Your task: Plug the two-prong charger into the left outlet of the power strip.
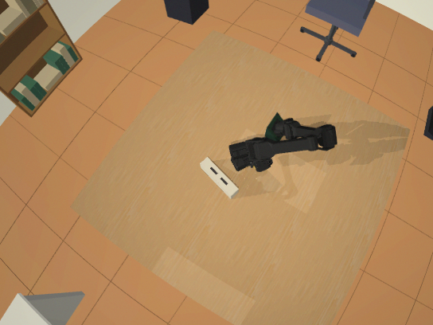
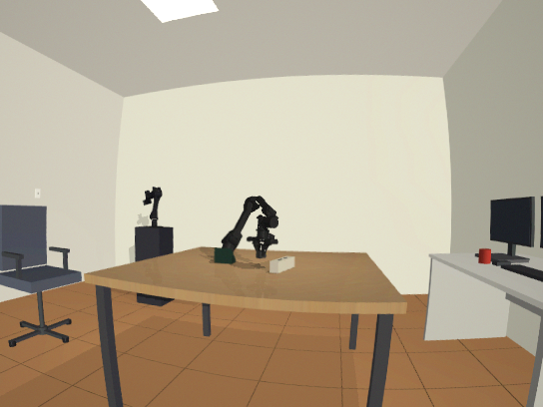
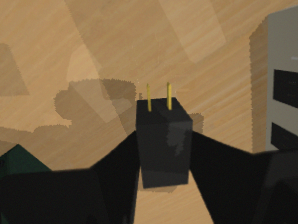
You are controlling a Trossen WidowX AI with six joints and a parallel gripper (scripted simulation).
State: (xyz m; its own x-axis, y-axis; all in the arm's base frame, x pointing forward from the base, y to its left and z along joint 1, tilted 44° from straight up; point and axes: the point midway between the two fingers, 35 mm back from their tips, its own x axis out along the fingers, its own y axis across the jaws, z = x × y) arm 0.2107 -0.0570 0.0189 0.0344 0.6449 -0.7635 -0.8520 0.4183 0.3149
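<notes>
Office room: pale walls, orange tiled floor, bookshelf (image 1: 33,52), office chair (image 2: 27,269), side bench with monitor (image 2: 511,221) and red mug (image 2: 484,255).
Desk (image 2: 309,294): light wood, bears all task items.
Two-prong charger (image 3: 164,145): small black block, two brass prongs (image 3: 159,96) pointing away from the wrist camera. Grasped on both side faces by the gripper (image 3: 165,167), clenched on the body. Judged light, rigid, smooth-sided; may twist if held only lightly. Best hold is mid-body, prongs free.
Power strip (image 1: 219,178): white, two slotted outlets, lying just beside the gripper, apart from the charger.
Arm base (image 2: 225,255): green.
</notes>
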